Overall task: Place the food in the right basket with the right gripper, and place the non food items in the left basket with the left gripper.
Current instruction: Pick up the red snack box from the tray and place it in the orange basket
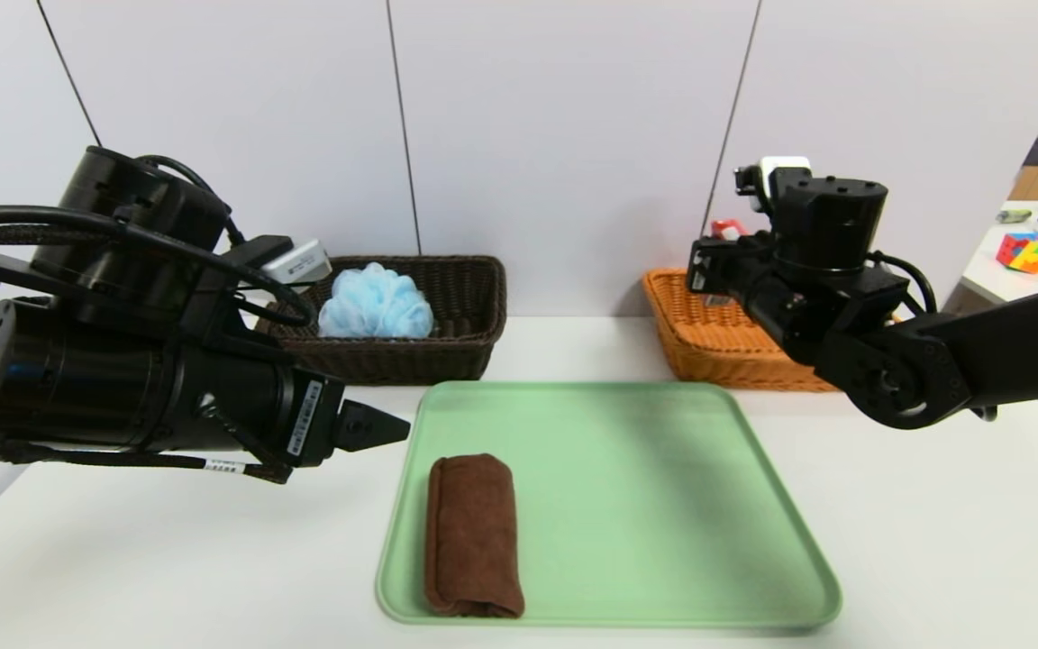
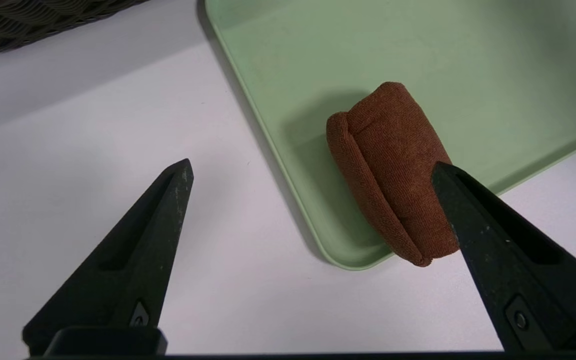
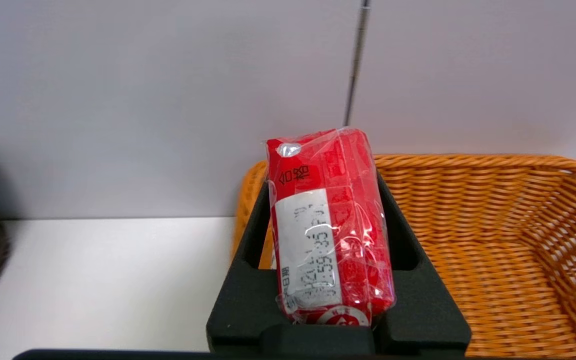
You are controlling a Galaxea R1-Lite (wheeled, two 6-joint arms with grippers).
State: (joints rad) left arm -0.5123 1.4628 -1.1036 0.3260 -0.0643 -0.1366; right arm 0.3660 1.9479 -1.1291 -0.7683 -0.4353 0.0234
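Note:
A rolled brown towel (image 1: 472,536) (image 2: 393,170) lies along the left side of the green tray (image 1: 627,487) (image 2: 368,50). My left gripper (image 1: 384,424) (image 2: 312,167) hovers open just left of the tray's left edge, and nothing is between its fingers. Over the near-left corner of the orange right basket (image 1: 708,347) (image 3: 493,240), my right gripper (image 1: 708,261) (image 3: 324,185) is shut on a red wrapped food packet (image 1: 724,227) (image 3: 328,230). The dark brown left basket (image 1: 447,347) (image 2: 28,20) holds a pale blue bath puff (image 1: 375,305).
Both baskets stand against the white wall behind the tray. At the far right a separate side table (image 1: 997,270) carries a colourful cube (image 1: 1026,251) and other small things. White tabletop shows around the tray.

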